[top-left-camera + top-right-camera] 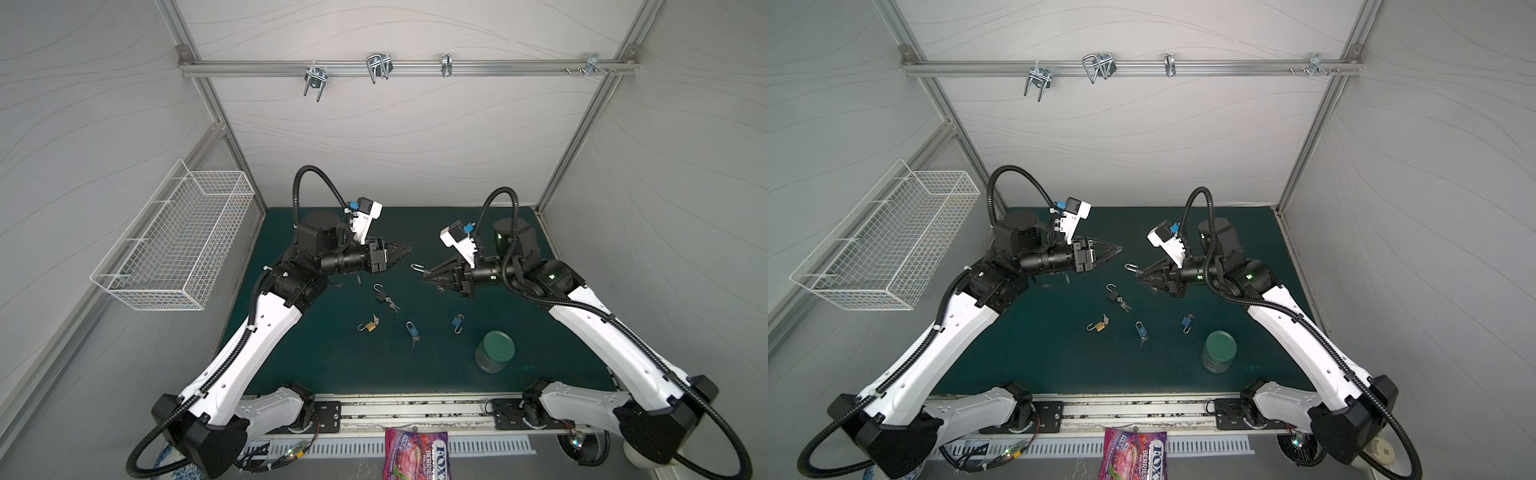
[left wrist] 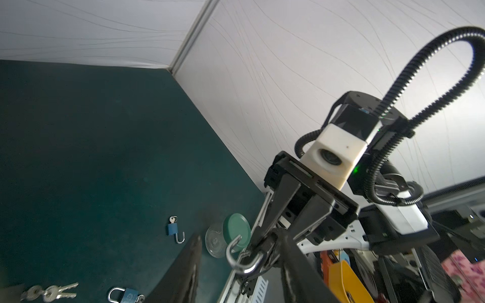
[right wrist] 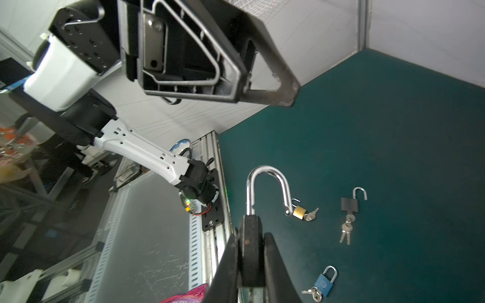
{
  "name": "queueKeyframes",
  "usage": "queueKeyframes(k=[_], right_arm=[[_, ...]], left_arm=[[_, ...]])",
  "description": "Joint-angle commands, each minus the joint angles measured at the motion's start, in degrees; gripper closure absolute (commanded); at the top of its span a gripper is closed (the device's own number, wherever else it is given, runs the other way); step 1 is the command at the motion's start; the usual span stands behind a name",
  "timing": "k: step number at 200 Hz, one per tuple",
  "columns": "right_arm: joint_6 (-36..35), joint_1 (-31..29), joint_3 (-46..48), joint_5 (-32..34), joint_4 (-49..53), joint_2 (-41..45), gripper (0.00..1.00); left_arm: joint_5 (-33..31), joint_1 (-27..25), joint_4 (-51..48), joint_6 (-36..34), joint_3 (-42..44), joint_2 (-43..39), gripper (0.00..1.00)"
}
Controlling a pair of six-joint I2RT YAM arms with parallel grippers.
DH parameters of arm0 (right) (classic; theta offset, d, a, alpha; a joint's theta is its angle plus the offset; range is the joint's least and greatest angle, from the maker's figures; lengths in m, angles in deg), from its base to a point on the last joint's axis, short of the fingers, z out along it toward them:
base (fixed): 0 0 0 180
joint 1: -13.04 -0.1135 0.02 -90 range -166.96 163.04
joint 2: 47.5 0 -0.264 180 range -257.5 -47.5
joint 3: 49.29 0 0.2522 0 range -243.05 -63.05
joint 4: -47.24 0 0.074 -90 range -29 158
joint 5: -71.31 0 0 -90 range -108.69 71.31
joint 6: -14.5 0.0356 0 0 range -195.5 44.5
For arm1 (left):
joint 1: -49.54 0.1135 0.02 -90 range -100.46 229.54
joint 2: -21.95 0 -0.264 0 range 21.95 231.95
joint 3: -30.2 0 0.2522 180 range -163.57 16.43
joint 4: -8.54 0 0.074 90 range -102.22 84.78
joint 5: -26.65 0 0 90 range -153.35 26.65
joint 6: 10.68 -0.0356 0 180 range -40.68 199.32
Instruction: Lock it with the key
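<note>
The left arm [image 1: 266,328] and right arm [image 1: 602,328] rise from the front corners of the desk [image 1: 332,365]. Both bend at the elbow, and their wrists lie level above the green surface. In both top views the left jaws and right jaws point at each other near mid-desk, tips apart.

The left jaws stand spread. In the left wrist view their fingers [image 2: 193,262] frame a clear gap with nothing pinched.

The right jaws press on the held black padlock [image 3: 251,249], lifted off the desk. Its open shackle [image 3: 267,181] sticks out toward the left arm. The lock's lower end is buried between the fingers, so it cannot be told whether a key sits in it.

A jar with a green lid [image 1: 494,351] stands on the desk's right side. A snack bag [image 1: 415,455] is cut off at the front edge.

On the desk lie:
- a loose black padlock [image 1: 381,296] with a key bunch [image 1: 392,306]
- a brass padlock [image 1: 370,327] with a key
- a shut blue padlock [image 1: 411,329] with keys
- an open blue padlock [image 1: 457,322]

The keys are too small to tell apart in the top views.
</note>
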Motion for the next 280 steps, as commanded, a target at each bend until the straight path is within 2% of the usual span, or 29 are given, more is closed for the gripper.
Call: queueKeyframes(k=[1,25,52,94,128,187,243,280], right_arm=[[1.1,0.1,-1.7,-6.0,0.7,0.0,1.00],[1.6,0.2,-1.6,-5.2,-0.1,0.0,1.00],[2.3,1.0,-1.8,-3.6,-0.8,0.9,1.00],[5.2,3.5,0.6,-2.5,-4.4,3.1,1.00],[4.6,3.6,0.4,-4.4,-3.9,3.0,1.00],[4.2,4.0,1.2,-3.6,-3.7,4.7,1.00],[4.5,4.2,1.3,-4.2,-3.9,5.8,1.00],[6.2,4.5,1.2,-6.2,-4.6,6.1,1.00]], left_arm=[[8.3,-1.9,-0.1,-5.3,-3.3,1.0,0.51],[10.2,-4.5,-3.0,-8.1,-4.6,2.8,0.51],[10.2,-5.1,-4.8,-9.2,-4.6,3.2,0.51],[11.2,-5.1,-3.7,-9.0,-3.7,2.5,0.59],[9.7,-5.0,-4.7,-9.3,-4.3,2.8,0.66],[8.1,-5.0,-5.0,-9.5,-3.8,2.3,0.78],[7.5,-5.0,-4.8,-9.6,-3.2,2.2,0.80],[7.1,-5.0,-5.3,-10.1,-3.3,1.8,0.89]])
